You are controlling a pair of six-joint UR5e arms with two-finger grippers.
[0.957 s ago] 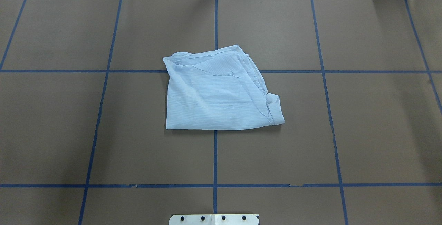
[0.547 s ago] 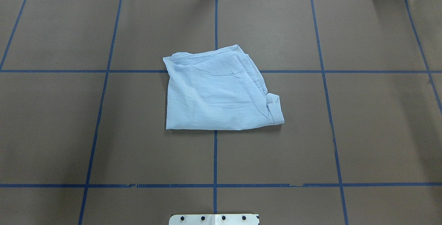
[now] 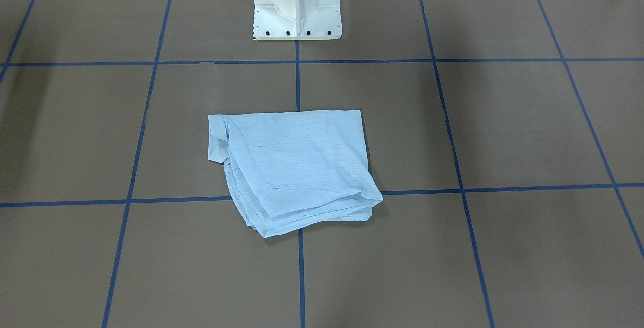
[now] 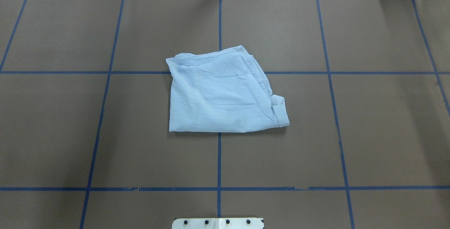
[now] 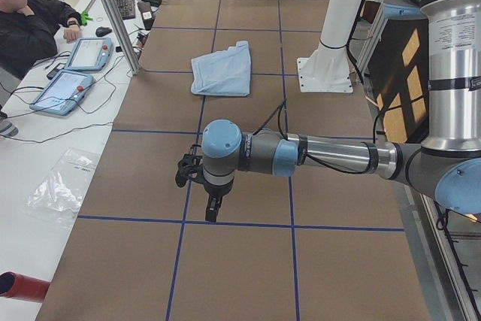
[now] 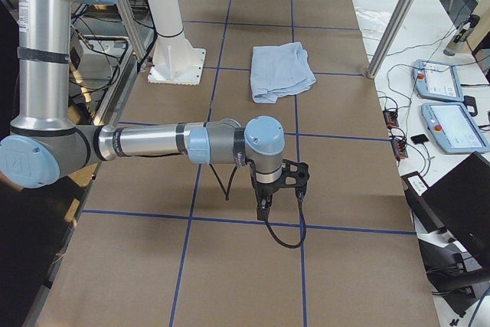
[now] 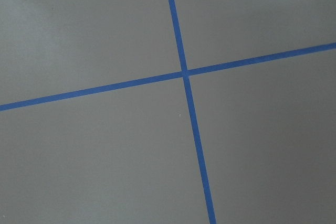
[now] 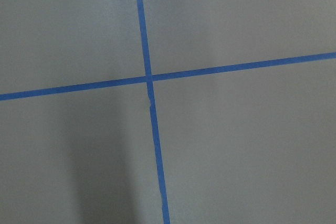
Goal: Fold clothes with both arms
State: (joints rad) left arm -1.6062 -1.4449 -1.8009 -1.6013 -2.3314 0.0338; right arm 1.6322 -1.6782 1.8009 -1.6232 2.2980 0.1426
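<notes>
Front-facing view: the folded shirt [image 3: 297, 167] lies mid-table, across the blue tape lines [image 3: 298, 81].

Overhead: it looks thin, soft and light, so pinch its layered right edge.

Side views: the left gripper [image 5: 213, 207] and the right gripper [image 6: 262, 208] hover well apart from it; I cannot tell whether either is spread.

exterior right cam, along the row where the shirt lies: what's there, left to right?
Left to right: white pedestal base → folded shirt → aluminium post → teach pendant.
</notes>
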